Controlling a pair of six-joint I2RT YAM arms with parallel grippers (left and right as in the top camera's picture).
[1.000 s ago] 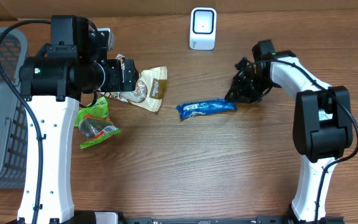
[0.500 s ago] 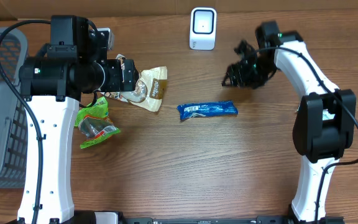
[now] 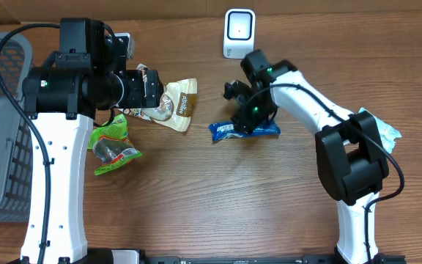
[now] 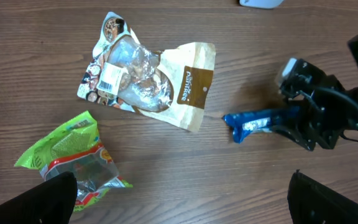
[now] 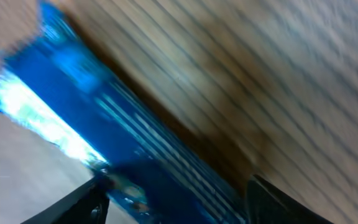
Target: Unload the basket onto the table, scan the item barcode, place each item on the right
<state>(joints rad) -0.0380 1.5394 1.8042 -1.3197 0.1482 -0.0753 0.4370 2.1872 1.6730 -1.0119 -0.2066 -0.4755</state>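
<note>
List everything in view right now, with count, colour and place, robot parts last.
scanner: one, white, back of the table, centre.
blue packet: one, blue, mid-table, under the right gripper.
tan pouch: one, tan and brown, left of the blue packet.
green bag: one, green and red, front-left of the tan pouch.
teal packet: one, pale teal, far right, mostly hidden behind the right arm.
basket: one, grey, left edge.
table: one, brown wood.
left gripper: one, black, open, empty, above the pouches.
right gripper: one, black, open, astride the blue packet.
</note>
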